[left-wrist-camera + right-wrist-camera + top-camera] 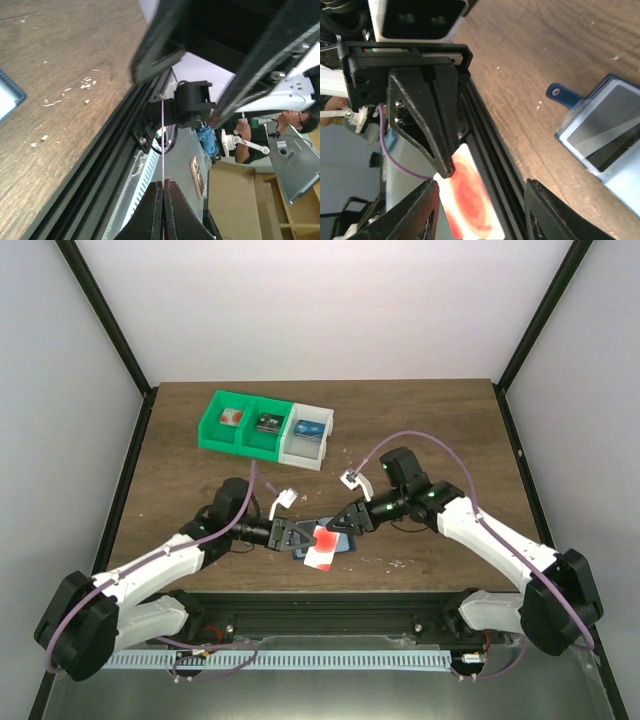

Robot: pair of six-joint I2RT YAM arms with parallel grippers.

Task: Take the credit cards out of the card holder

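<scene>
My left gripper (298, 537) is shut on a red-and-white credit card (322, 549) and holds it over the table. In the left wrist view the card (163, 145) shows edge-on between the closed fingertips (156, 200). My right gripper (338, 527) is open and empty just right of the card, above the blue card holder (346, 543), which the card and grippers mostly hide. In the right wrist view the card (472, 197) hangs between my open right fingers (422, 212), and the card holder (605, 132) lies on the wood to the right.
A green-and-white three-compartment tray (215, 437) stands at the back with one card in each compartment: (232, 418), (268, 423), (307, 427). Two small white camera mounts are fixed to the grippers. A black rail (95, 165) runs along the near edge.
</scene>
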